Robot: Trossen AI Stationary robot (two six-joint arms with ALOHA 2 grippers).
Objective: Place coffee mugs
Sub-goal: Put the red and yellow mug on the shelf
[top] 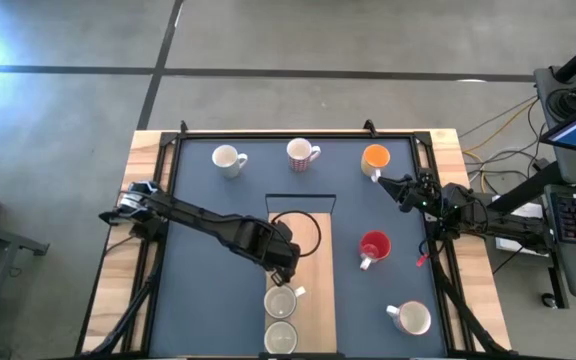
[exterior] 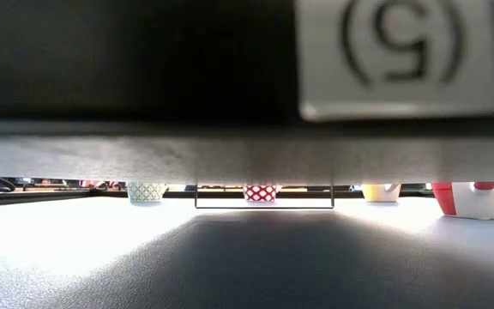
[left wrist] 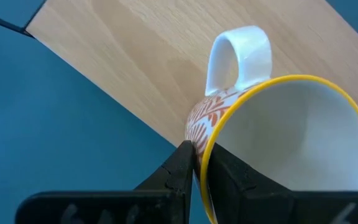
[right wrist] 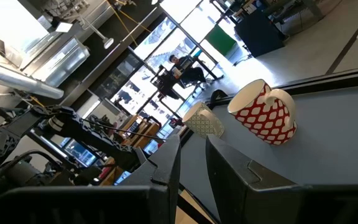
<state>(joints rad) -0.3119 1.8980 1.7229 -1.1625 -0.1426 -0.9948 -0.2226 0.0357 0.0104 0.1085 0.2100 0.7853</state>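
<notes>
Patterned mug (left wrist: 272, 130) rim pinched in left gripper (left wrist: 199, 167) (over wooden board (left wrist: 135, 68)).

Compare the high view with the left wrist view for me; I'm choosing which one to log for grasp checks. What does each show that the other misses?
Only the high view shows the whole layout: the orange mug, red mug and the right gripper waiting near the orange mug. Only the left wrist view shows the grasp itself: the fingers pinching a yellow-rimmed patterned mug's wall. Both show the wooden board under that mug.
</notes>
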